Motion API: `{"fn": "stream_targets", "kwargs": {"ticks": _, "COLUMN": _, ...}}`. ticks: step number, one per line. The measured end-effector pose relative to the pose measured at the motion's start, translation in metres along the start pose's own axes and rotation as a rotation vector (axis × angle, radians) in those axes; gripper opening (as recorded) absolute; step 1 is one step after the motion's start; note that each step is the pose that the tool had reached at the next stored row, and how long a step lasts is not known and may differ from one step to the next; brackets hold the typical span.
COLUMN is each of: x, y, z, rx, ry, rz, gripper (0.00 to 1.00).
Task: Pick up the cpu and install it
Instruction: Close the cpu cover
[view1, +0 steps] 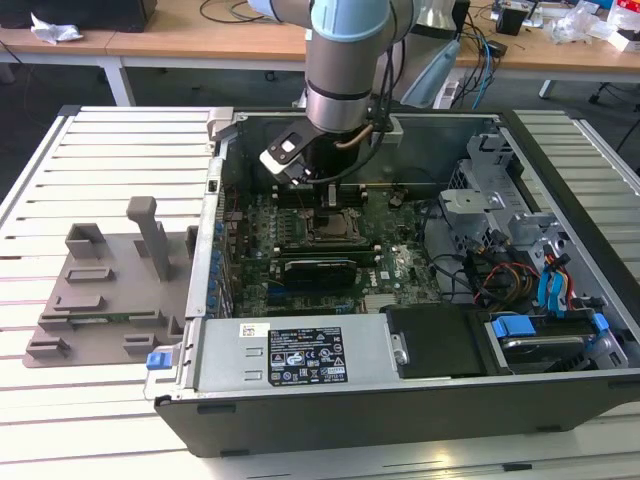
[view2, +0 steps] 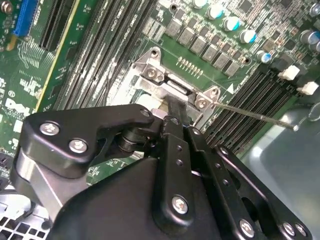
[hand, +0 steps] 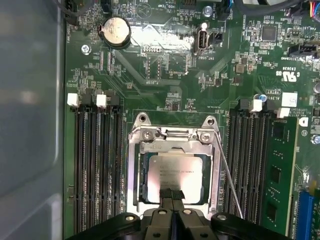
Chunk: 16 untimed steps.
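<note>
One shiny silver-grey square cpu sits flat in the silver metal socket frame on the green motherboard, and my black pincer is pinched narrow, fingers together, tips right over one edge of that chip.

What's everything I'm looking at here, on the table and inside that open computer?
computer case: one, black and grey, lying open on the table
table: one, white slats, under the case
tray: one, grey, on the table, exterior view's left of the case
motherboard: one, green, inside the case
cpu: one, silver-grey, within the socket frame
socket frame: one, silver metal, around the cpu
coin battery: one, silver, on the motherboard
memory slots: several, black, either side of the socket frame
arm: one, grey, extends down into the case
hand: one, black, fingers together, tips over the cpu's edge
</note>
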<state>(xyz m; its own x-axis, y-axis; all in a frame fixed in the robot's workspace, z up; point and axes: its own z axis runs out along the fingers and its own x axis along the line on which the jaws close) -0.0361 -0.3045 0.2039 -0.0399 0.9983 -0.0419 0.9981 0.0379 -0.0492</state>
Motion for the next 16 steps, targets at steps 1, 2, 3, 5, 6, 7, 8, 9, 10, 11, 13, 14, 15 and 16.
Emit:
{"fn": "stream_targets", "kwargs": {"ticks": 1, "x": -0.0002, "y": 0.0047, "z": -0.0003, "rx": 0.0008, "ry": 0.0001, "rz": 0.0, "gripper": 0.11}}
{"fn": "stream_targets", "kwargs": {"ticks": 2, "x": -0.0004, "y": 0.0104, "z": -0.0012, "rx": 0.0021, "ry": 0.0008, "rz": 0.0, "gripper": 0.11}}
{"fn": "stream_targets", "kwargs": {"ticks": 3, "x": -0.0004, "y": 0.0125, "z": -0.0031, "rx": 0.0031, "ry": 0.0012, "rz": -0.001, "gripper": 0.11}}
{"fn": "stream_targets", "kwargs": {"ticks": 5, "x": -0.0009, "y": 0.0135, "z": -0.01, "rx": 0.0052, "ry": 0.0004, "rz": -0.001, "gripper": 0.11}}
{"fn": "stream_targets", "kwargs": {"ticks": 6, "x": -0.0011, "y": 0.0137, "z": -0.0135, "rx": 0.0058, "ry": 0.0003, "rz": -0.001, "gripper": 0.11}}
{"fn": "stream_targets", "kwargs": {"ticks": 7, "x": -0.0012, "y": 0.0137, "z": -0.016, "rx": 0.0059, "ry": 0.0004, "rz": 0.0, "gripper": 0.11}}
{"fn": "stream_targets", "kwargs": {"ticks": 8, "x": -0.0014, "y": 0.0138, "z": -0.0188, "rx": 0.006, "ry": 0.0003, "rz": -0.001, "gripper": 0.11}}
{"fn": "stream_targets", "kwargs": {"ticks": 9, "x": -0.0015, "y": 0.0136, "z": -0.0218, "rx": 0.0061, "ry": 0.0003, "rz": 0.0, "gripper": 0.11}}
{"fn": "stream_targets", "kwargs": {"ticks": 10, "x": -0.0016, "y": 0.0135, "z": -0.0239, "rx": 0.0061, "ry": 0.0003, "rz": 0.0, "gripper": 0.11}}
{"fn": "stream_targets", "kwargs": {"ticks": 11, "x": -0.0016, "y": 0.0135, "z": -0.0256, "rx": 0.0061, "ry": 0.0003, "rz": 0.0, "gripper": 0.11}}
{"fn": "stream_targets", "kwargs": {"ticks": 13, "x": -0.0018, "y": 0.0133, "z": -0.0293, "rx": 0.006, "ry": 0.0004, "rz": 0.0, "gripper": 0.11}}
{"fn": "stream_targets", "kwargs": {"ticks": 14, "x": -0.0019, "y": 0.0132, "z": -0.0307, "rx": 0.0061, "ry": 0.0004, "rz": 0.0, "gripper": 0.11}}
{"fn": "stream_targets", "kwargs": {"ticks": 15, "x": -0.0019, "y": 0.0131, "z": -0.0322, "rx": 0.006, "ry": 0.0004, "rz": 0.0, "gripper": 0.11}}
{"fn": "stream_targets", "kwargs": {"ticks": 16, "x": -0.002, "y": 0.013, "z": -0.034, "rx": 0.0061, "ry": 0.0004, "rz": 0.0, "gripper": 0.11}}
